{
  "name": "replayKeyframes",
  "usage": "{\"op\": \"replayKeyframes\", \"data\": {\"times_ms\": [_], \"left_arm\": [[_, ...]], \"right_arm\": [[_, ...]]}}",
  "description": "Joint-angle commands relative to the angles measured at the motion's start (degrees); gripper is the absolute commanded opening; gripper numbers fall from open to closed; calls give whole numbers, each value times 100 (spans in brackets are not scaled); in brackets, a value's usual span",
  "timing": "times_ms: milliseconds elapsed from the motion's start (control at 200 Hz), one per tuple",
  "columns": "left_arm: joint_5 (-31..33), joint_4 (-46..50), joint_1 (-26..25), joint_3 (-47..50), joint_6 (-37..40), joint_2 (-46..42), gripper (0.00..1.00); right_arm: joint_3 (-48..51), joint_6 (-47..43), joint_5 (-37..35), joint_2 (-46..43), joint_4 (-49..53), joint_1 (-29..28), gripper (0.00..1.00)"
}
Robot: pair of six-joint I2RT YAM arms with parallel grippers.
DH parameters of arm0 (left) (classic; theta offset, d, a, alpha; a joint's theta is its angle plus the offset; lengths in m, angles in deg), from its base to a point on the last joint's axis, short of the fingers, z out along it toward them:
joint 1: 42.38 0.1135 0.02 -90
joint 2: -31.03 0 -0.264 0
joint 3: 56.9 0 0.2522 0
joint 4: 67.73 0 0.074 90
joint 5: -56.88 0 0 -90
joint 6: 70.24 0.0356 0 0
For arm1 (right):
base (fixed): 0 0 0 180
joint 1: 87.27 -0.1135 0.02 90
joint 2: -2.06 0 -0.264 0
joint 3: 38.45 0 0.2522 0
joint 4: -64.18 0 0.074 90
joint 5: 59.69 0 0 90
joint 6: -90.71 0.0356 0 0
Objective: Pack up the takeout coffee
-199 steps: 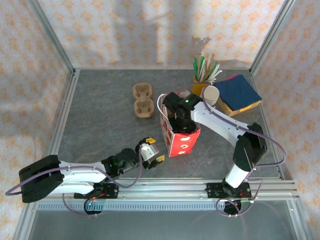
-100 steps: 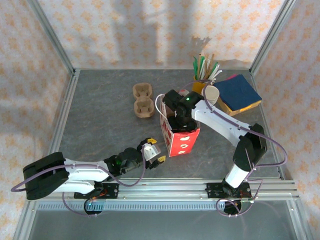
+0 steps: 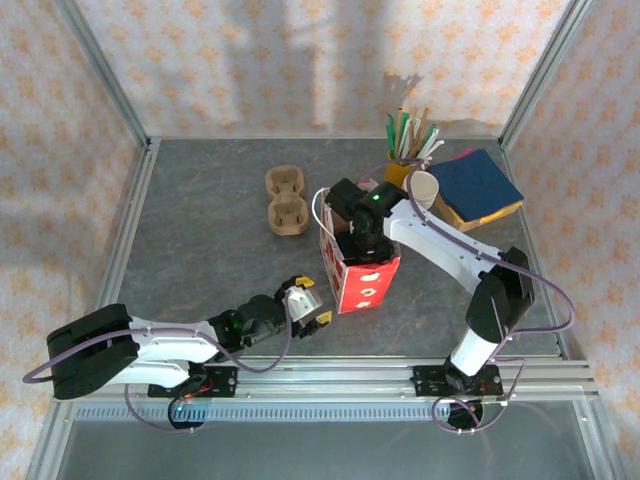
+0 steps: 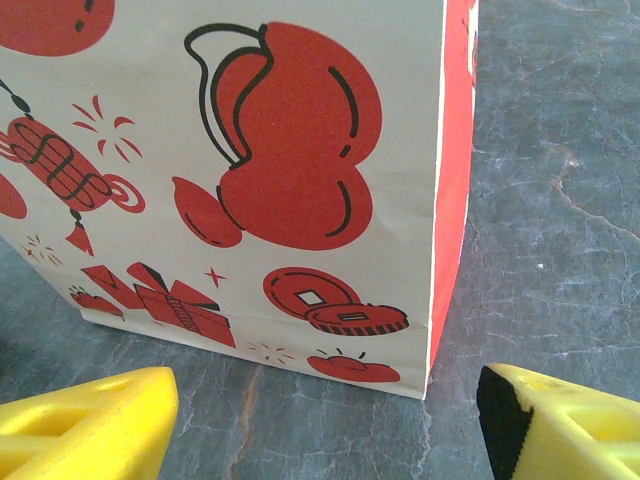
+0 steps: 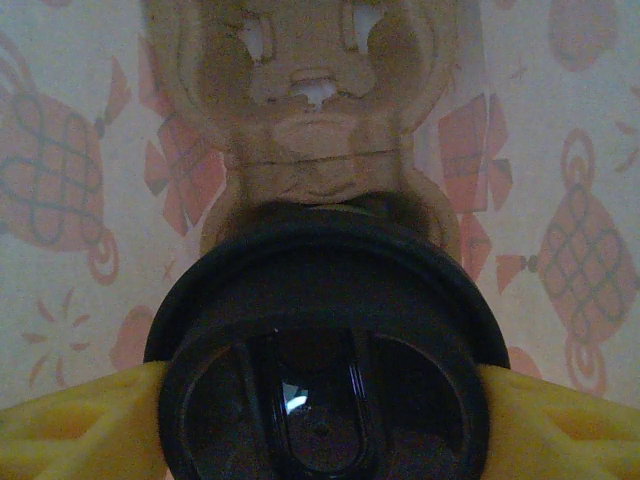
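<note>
The takeout coffee [image 5: 320, 360] shows its round black lid in the right wrist view, pressed between both yellow fingers [image 5: 70, 430]. My right gripper [image 5: 320, 410] is shut on it, down inside the red-and-white paper bag [image 3: 362, 275]. A brown pulp carrier [image 5: 315, 110] lies deeper in the bag beyond the cup. In the top view the right gripper [image 3: 355, 238] is at the bag's mouth and hides the cup. My left gripper [image 3: 305, 305] stands open just off the bag's lower left corner. In the left wrist view the left gripper [image 4: 325, 420] faces the printed bag [image 4: 260, 170] with nothing between its fingers.
A second brown pulp carrier [image 3: 285, 200] lies on the grey table left of the bag. A yellow cup of stir sticks [image 3: 405, 150], a white paper cup [image 3: 422, 188] and a blue and yellow napkin stack [image 3: 477, 188] sit at the back right. Metal frame rails edge the table.
The left arm's rear link has shifted slightly right while its gripper stays beside the bag. The right gripper holds nearly still in the bag.
</note>
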Motion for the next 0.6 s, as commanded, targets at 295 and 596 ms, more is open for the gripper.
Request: {"op": "replayKeyframes", "data": {"times_ms": [295,596], "left_arm": [[-66,-163,-55,-119,74,29,82],[-74,-163,-55,-120,51,30,82]], "right_arm": [[-151,66,-168,-160,108,-6,70],[74,65,-236,-136,12,-4,63]]}}
